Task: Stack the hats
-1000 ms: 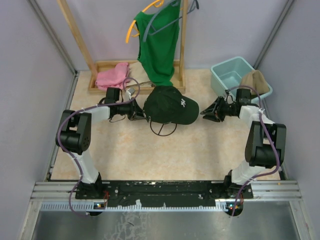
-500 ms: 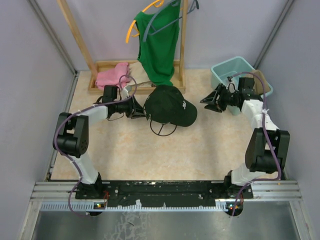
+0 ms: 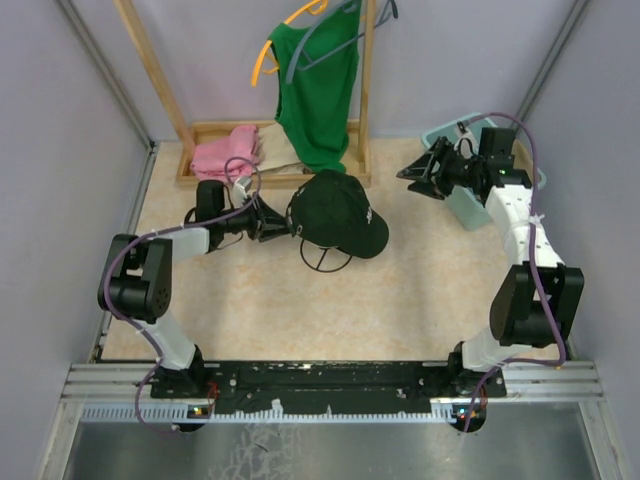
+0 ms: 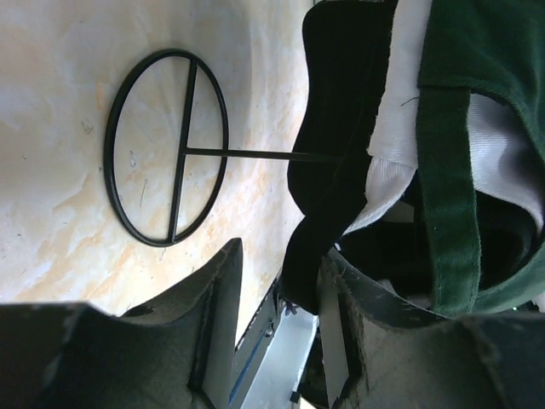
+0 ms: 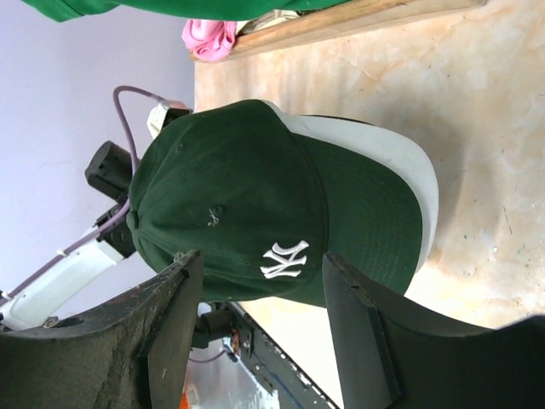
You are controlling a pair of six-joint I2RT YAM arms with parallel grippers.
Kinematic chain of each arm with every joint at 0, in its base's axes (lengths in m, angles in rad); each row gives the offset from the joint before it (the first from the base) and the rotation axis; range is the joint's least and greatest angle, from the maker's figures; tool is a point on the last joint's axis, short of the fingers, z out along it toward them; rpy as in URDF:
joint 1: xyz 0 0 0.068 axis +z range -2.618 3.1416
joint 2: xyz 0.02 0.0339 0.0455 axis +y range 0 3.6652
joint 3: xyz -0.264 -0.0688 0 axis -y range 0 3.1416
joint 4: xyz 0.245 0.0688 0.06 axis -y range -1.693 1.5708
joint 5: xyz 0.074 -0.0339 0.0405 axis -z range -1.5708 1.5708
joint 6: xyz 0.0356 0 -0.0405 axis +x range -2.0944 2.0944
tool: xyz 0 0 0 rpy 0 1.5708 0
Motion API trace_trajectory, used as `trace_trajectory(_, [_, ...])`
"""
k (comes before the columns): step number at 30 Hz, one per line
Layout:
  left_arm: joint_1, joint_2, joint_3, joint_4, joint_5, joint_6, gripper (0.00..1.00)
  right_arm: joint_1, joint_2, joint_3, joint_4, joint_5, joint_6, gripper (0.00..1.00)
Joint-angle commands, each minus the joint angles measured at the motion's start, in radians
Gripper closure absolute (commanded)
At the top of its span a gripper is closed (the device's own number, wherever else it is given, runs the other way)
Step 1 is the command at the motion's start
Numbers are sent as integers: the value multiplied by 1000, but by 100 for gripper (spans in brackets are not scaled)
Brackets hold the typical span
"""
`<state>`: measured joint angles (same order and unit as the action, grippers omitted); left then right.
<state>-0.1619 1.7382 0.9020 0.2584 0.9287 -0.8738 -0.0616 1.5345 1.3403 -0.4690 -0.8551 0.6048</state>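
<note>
A dark green cap with a white emblem (image 3: pixel 338 208) sits on top of a stack on a wire stand (image 3: pixel 325 258). The right wrist view shows this cap (image 5: pixel 238 196) over a white cap's brim (image 5: pixel 387 166). The left wrist view shows green, white (image 4: pixel 396 128) and black (image 4: pixel 336 111) layers. My left gripper (image 3: pixel 280 227) is open at the stack's left edge, with black fabric hanging against one finger (image 4: pixel 341 324). My right gripper (image 3: pixel 410 178) is open and empty, raised to the right of the stack. The tan cap is hidden.
A teal bin (image 3: pixel 466 207) stands at the back right, partly behind my right arm. A wooden rack (image 3: pixel 200 132) at the back holds a green shirt (image 3: pixel 320 90) on an orange hanger, with a pink cloth (image 3: pixel 225 152) on its base. The stand's ring base (image 4: pixel 166 145) lies on the table.
My right arm has risen and swung back toward the teal bin, away from the stack, now covering the tan cap. My left gripper has shifted slightly back-left, and the cap stack has turned, its brim swinging slightly front-left.
</note>
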Motion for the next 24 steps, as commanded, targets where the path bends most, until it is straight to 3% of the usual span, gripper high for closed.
trace_trajectory(1, [14, -19, -63, 326, 64, -196, 54, 3, -3, 55, -36, 23, 2, 41])
trace_trajectory(10, [48, 38, -180, 881, 88, -556, 50, 3, 80, 235, -161, 143, -60, 39])
trace_trajectory(15, [55, 88, -207, 1124, 80, -713, 49, 2, 165, 391, -257, 298, -118, 34])
trace_trajectory(19, [78, 80, -232, 1151, 81, -710, 49, -3, 221, 515, -344, 501, -157, 29])
trace_trajectory(24, [112, 21, -236, 947, 106, -565, 48, -5, 325, 719, -492, 776, -218, 19])
